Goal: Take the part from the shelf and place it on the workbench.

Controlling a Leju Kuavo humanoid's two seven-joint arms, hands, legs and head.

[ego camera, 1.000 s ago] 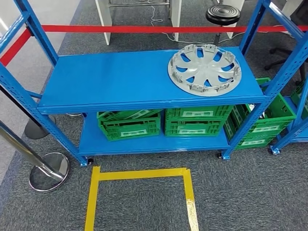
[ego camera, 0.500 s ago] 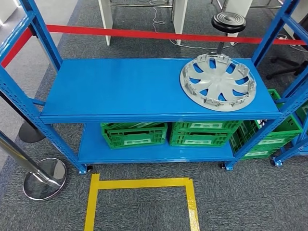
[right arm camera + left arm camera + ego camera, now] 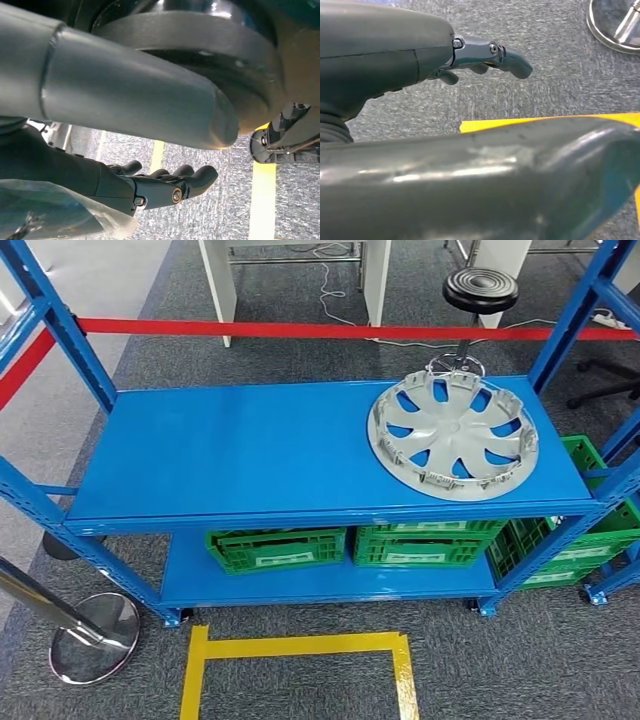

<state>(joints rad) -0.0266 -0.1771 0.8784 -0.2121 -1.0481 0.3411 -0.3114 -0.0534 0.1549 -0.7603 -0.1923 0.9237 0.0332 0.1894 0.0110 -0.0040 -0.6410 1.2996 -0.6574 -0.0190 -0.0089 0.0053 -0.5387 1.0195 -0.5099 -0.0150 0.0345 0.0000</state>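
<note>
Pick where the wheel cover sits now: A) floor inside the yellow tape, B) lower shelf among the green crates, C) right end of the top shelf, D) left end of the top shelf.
C: the wheel cover lies flat at the right end of the top shelf, above the green crates.

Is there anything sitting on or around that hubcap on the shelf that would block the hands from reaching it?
Nothing visible does. The hubcap lies alone on the upper shelf, with open space above it. Both the left hand and right hand hang low over the carpet, holding nothing.
</note>
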